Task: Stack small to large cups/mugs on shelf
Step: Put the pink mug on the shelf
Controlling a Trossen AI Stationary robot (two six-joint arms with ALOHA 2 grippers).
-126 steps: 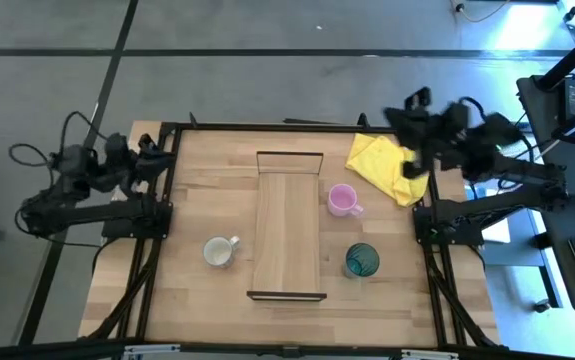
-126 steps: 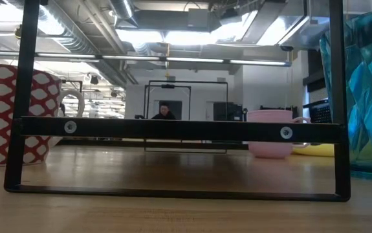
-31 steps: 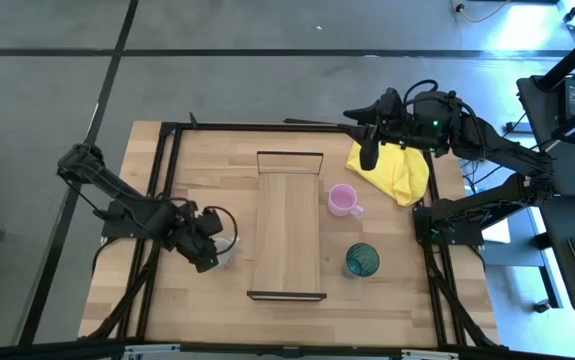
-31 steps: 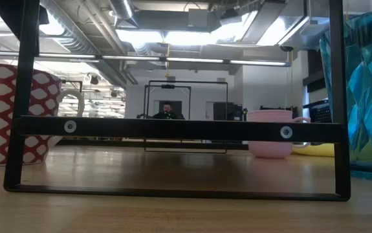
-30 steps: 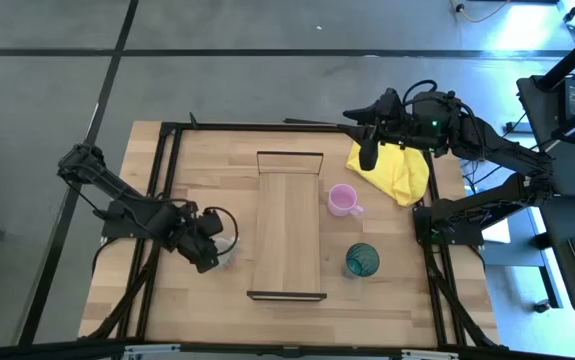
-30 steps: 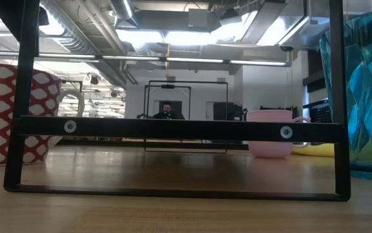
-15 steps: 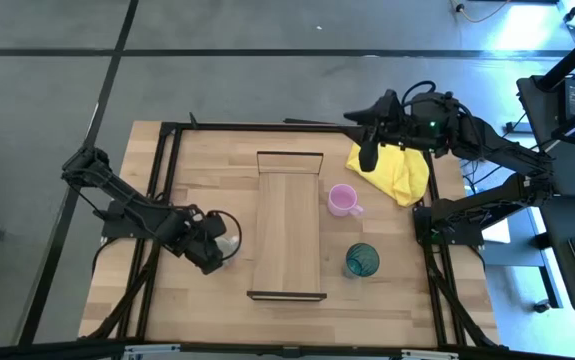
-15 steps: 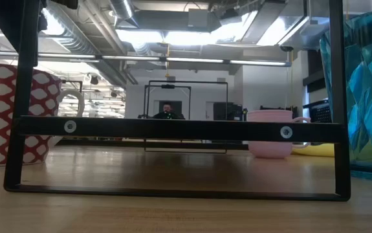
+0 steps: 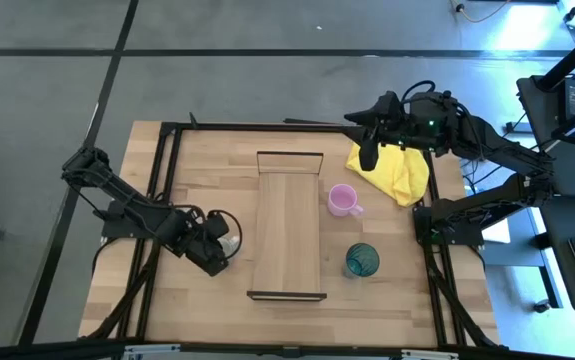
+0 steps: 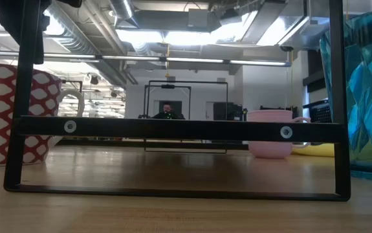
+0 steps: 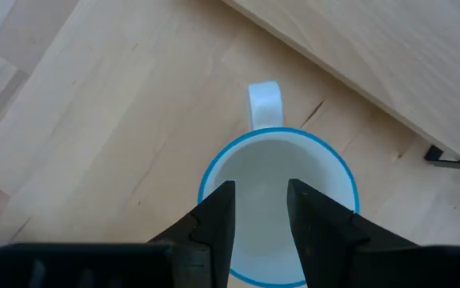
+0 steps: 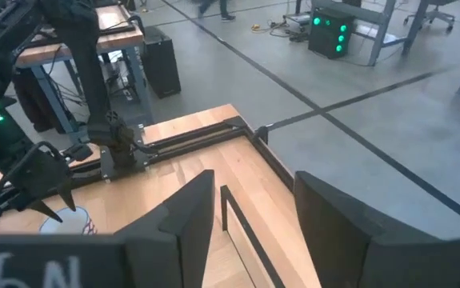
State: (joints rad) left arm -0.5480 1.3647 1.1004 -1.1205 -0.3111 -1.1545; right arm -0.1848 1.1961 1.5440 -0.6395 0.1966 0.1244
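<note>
A white mug (image 9: pixel 228 243) with a blue rim (image 11: pixel 278 200) and a red-and-white patterned outside (image 10: pixel 11 110) stands on the table left of the shelf (image 9: pixel 288 238), its handle (image 11: pixel 263 102) pointing toward the shelf. My left gripper (image 11: pixel 260 212) hovers open over the mug's mouth, both fingers inside the rim's outline. A pink mug (image 9: pixel 342 200) and a teal cup (image 9: pixel 361 261) stand on the table right of the shelf. My right gripper (image 9: pixel 367 152) hangs open, high over the far right of the table.
A yellow cloth (image 9: pixel 392 168) lies at the far right corner, under my right arm. The shelf's board is bare between its dark end frames (image 10: pixel 173 126). A person (image 10: pixel 166 111) sits far behind the table.
My left gripper has moved a little toward the table's right edge, farther over the white mug, and has come down somewhat. The mug and the other cups have stayed in place.
</note>
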